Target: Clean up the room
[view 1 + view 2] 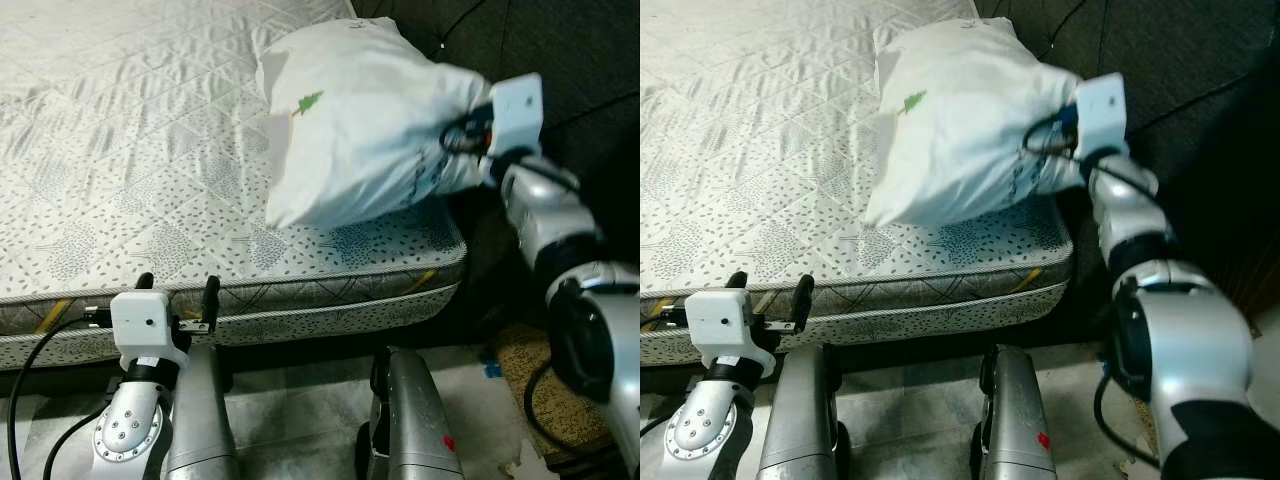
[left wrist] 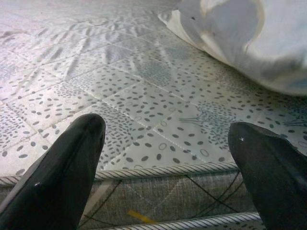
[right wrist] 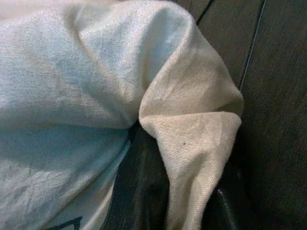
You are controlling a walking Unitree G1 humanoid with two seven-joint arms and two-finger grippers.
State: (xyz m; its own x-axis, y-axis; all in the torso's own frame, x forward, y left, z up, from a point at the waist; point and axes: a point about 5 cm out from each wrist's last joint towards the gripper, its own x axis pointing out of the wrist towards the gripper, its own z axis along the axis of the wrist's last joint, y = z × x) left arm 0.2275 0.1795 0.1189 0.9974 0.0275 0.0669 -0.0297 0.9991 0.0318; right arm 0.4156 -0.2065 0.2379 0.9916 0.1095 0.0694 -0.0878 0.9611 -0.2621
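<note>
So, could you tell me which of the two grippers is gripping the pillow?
The right gripper, clamped on the white pillow's corner; the left gripper hovers open at the mattress edge.

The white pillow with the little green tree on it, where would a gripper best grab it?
By a bunched corner, as the right gripper does now: the white fabric pillow is too plump to span, but its right-hand corner folds thin between the fingers. Come from the right, beyond the quilted mattress edge.

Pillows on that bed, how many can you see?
1: a white fabric pillow with a small green tree print lies at the right edge of the quilted patterned mattress, its corner pinched by the right end effector.
</note>
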